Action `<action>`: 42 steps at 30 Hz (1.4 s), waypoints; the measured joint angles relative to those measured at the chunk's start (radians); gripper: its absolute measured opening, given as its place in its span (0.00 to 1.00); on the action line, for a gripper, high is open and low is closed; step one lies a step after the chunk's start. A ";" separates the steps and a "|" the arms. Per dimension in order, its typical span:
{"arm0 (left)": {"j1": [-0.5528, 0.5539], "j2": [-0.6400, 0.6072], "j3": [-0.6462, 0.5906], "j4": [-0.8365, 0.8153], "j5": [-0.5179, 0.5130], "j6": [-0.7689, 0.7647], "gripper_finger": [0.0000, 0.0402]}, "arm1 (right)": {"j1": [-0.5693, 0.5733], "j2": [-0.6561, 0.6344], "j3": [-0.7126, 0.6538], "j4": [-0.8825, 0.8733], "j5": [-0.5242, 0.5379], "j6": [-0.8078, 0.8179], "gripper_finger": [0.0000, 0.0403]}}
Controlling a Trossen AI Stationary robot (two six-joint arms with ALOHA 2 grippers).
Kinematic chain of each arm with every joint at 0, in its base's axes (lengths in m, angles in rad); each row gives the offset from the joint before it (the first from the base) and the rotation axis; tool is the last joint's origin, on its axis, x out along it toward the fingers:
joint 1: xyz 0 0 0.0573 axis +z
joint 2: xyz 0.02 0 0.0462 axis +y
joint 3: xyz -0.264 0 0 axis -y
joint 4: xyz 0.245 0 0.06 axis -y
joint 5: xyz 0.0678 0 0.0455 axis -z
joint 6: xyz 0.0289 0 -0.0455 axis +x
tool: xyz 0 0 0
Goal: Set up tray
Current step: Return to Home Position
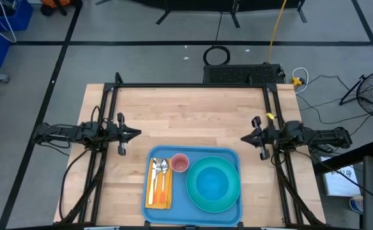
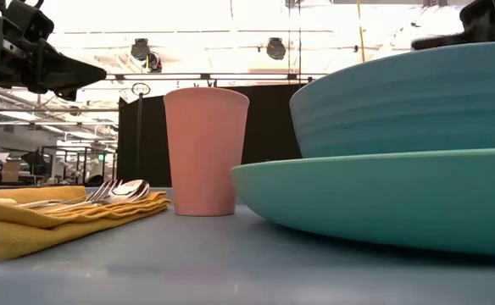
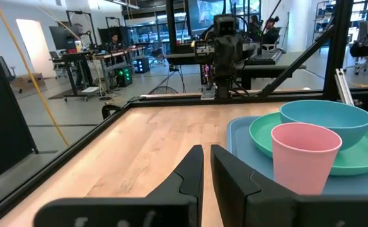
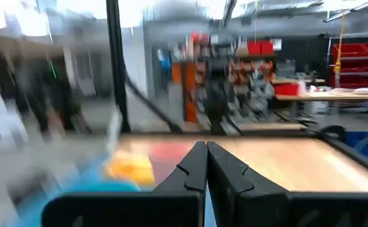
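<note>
The blue tray (image 1: 148, 203) lies at the table's near edge, in the middle. On it rest a yellow napkin (image 1: 159, 191) with cutlery (image 2: 116, 191), an upright pink cup (image 1: 179, 163) and a turquoise plate (image 1: 232, 199) with a bowl (image 1: 212, 182) in it. My left gripper (image 1: 137, 134) hovers level at the table's left, beyond the tray's far left corner, fingers all but together with nothing between them. My right gripper (image 1: 244, 138) hovers level at the right, beyond the tray's far right corner, shut and holding nothing.
The wooden table top (image 1: 186, 108) stretches from the tray to the far edge. Black frame rails (image 1: 193, 85) run along the far edge and both sides. The floor beyond holds cables, a blue bin (image 1: 1, 32) and a fan (image 1: 372, 89).
</note>
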 joint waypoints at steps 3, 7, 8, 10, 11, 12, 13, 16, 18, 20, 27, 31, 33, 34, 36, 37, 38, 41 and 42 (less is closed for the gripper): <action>0.000 0.000 0.000 0.000 0.000 0.000 0.09 | 0.000 -0.001 0.000 0.080 -0.001 0.164 0.00; 0.000 0.000 0.000 0.000 0.000 0.000 0.09 | 0.000 -0.002 0.000 0.113 -0.002 0.221 0.00; 0.000 0.000 0.000 0.000 0.000 0.000 0.09 | 0.000 -0.001 0.000 0.110 -0.001 0.216 0.00; 0.000 0.000 0.000 0.000 0.000 0.000 0.09 | 0.000 -0.001 0.000 0.106 -0.001 0.215 0.00; 0.000 0.000 0.000 0.000 0.000 0.000 0.09 | 0.000 -0.001 0.000 0.108 -0.001 0.216 0.00; 0.000 0.000 0.000 0.000 0.000 0.000 0.09 | 0.000 -0.001 0.000 0.109 -0.001 0.217 0.00; 0.000 0.000 0.000 0.000 0.000 0.000 0.09 | 0.000 -0.001 0.000 0.108 -0.001 0.217 0.00; 0.000 0.000 0.000 0.000 0.000 0.000 0.09 | 0.000 -0.001 0.000 0.108 -0.001 0.217 0.00; 0.000 0.000 0.000 0.000 0.000 0.000 0.09 | 0.000 -0.001 0.000 0.107 -0.001 0.217 0.00; 0.000 0.000 0.000 0.000 0.000 0.001 0.09 | 0.000 -0.001 0.000 0.108 -0.001 0.217 0.00; 0.000 0.000 0.000 0.000 0.000 0.001 0.09 | 0.000 -0.001 -0.001 0.107 -0.001 0.217 0.00; 0.000 0.000 0.000 0.000 0.000 0.001 0.09 | 0.000 -0.001 -0.001 0.068 -0.001 0.218 0.00; 0.000 0.000 0.000 0.000 0.000 0.001 0.09 | 0.001 0.003 -0.001 -0.020 0.032 0.223 0.00; 0.000 0.000 0.000 0.000 0.000 0.001 0.09 | 0.000 0.008 -0.001 -0.062 0.079 0.234 0.00; 0.000 0.000 -0.001 0.000 0.000 0.001 0.09 | -0.001 0.029 0.000 -0.096 0.170 0.256 0.00; 0.000 0.000 -0.001 0.001 0.000 0.001 0.09 | -0.004 0.048 0.000 -0.085 0.183 0.234 0.00; 0.000 0.000 -0.001 0.003 -0.001 0.001 0.09 | -0.003 0.066 0.000 -0.076 0.180 0.189 0.00; 0.000 0.000 -0.002 0.007 -0.004 0.001 0.09 | 0.007 0.099 0.000 -0.024 0.096 0.030 0.00; 0.000 0.000 -0.002 0.011 -0.005 0.001 0.09 | 0.010 0.105 0.000 -0.015 0.071 -0.007 0.00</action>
